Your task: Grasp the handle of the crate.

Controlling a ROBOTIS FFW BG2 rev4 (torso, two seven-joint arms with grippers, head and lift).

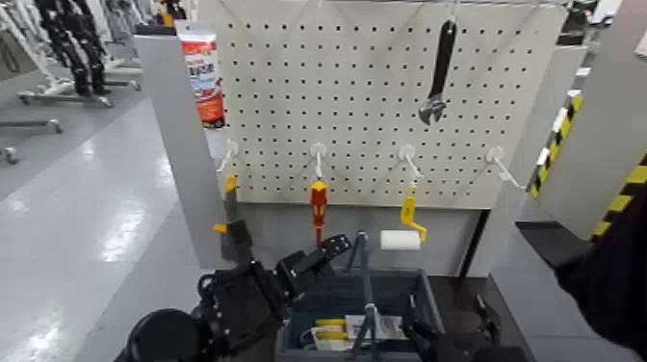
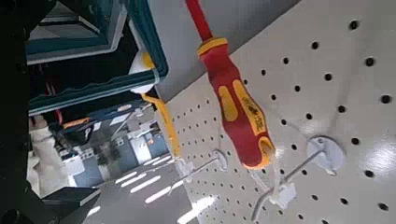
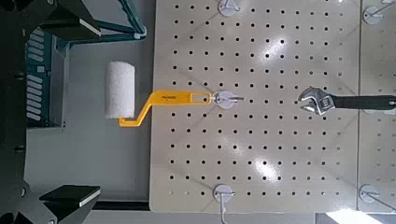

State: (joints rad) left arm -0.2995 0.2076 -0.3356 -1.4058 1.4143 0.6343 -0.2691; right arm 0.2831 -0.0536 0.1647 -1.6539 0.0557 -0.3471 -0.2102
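Above the crate (image 1: 431, 306), the handle (image 1: 366, 279) stands upright between the left pincer (image 1: 290, 241) and right pincer (image 1: 449, 316), both released. Lettering on the red-and-white tube (image 1: 202, 81) is too small to read.

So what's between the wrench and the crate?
In the head view, the yellow-handled paint roller, hanging from a white hook on the pegboard, between the wrench and the crate.

One crate (image 1: 432, 306), one red-and-yellow screwdriver (image 1: 319, 198), one paint roller (image 1: 401, 240), one adjustable wrench (image 1: 440, 72), one squeeze tube (image 1: 202, 79), one pegboard (image 1: 371, 111)
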